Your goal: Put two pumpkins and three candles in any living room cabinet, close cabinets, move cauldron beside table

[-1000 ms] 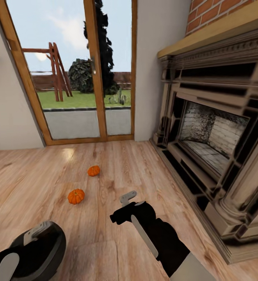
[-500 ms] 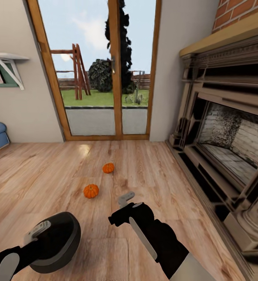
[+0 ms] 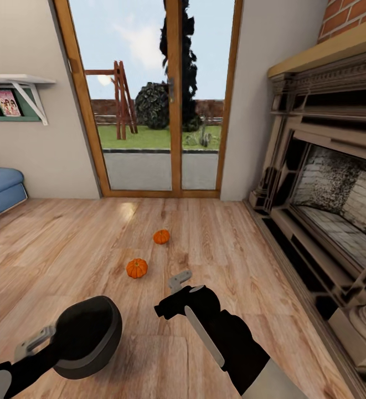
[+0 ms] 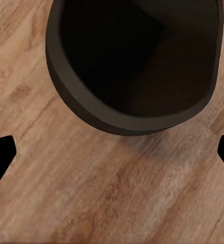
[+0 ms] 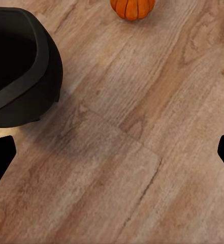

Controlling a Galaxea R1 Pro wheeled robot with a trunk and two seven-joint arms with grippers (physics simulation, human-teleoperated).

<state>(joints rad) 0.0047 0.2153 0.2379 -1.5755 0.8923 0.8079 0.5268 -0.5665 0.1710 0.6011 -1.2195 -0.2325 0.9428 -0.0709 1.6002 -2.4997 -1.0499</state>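
On the wooden floor (image 3: 66, 244) before the glass patio door (image 3: 155, 105) lie two pumpkins, well apart from each other: the nearer pumpkin (image 3: 137, 268) and the farther pumpkin (image 3: 161, 236) closer to the door. Low at the head view's left, the left pincer (image 3: 36, 342) sits at the rim of the black cauldron (image 3: 88, 335), which stands on the boards with its mouth turned toward the camera; the left wrist view looks into its dark hollow, with the fingertips (image 4: 1, 155) set wide at the picture's edges, so I cannot tell whether they clamp the rim. The right pincer (image 3: 178, 281) hovers released over bare floor, just short of the nearer pumpkin. A brick-backed fireplace (image 3: 326, 183) lines the right wall; a blue sofa (image 3: 0, 191) shows at far left.
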